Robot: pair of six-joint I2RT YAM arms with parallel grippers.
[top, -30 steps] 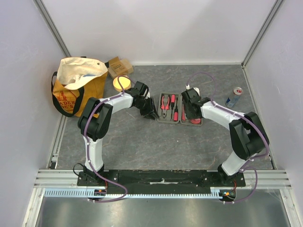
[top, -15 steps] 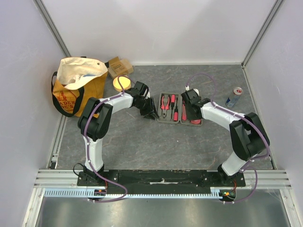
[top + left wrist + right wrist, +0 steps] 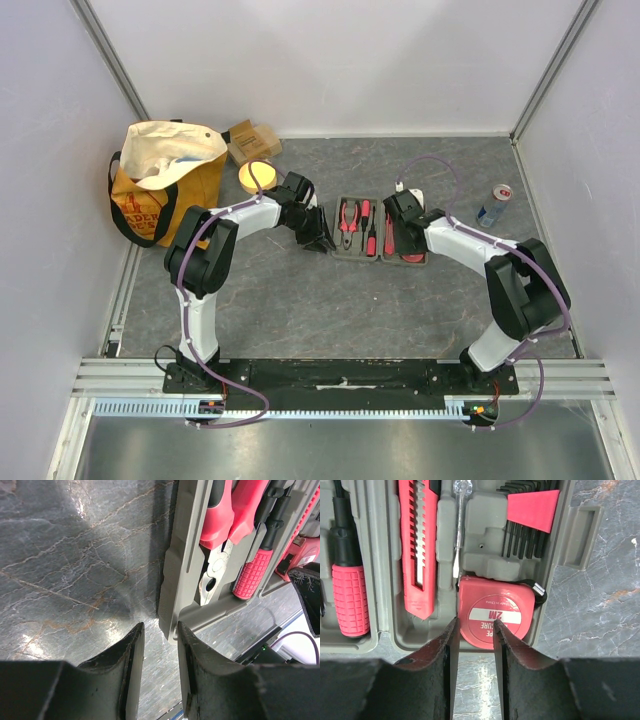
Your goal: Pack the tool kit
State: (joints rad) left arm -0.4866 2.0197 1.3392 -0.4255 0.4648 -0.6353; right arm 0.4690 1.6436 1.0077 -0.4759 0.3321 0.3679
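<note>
The tool kit case (image 3: 352,254) lies open on the table's middle, grey-green, with red-and-black tools in its slots. My left gripper (image 3: 322,240) is low at its left edge. In the left wrist view the jaws (image 3: 159,626) stand open, the case's corner (image 3: 172,630) just ahead of the gap and ungripped; pliers (image 3: 215,575) and a screwdriver (image 3: 252,572) lie inside. My right gripper (image 3: 403,240) hovers over the right half, open (image 3: 475,622) with nothing between the fingers, just above the red tape measure (image 3: 495,615). A utility knife (image 3: 417,555), hex keys (image 3: 527,525) and a screwdriver (image 3: 350,600) fill slots.
An orange-and-cream tote bag (image 3: 160,180) stands at the back left with a cardboard box (image 3: 252,140) and a round yellow object (image 3: 257,176) beside it. A small drink can (image 3: 494,205) stands at the right. White walls close in the table on three sides.
The right gripper's jaws have drawn closer together over the tape measure. Both arms and the case stay where they were.
</note>
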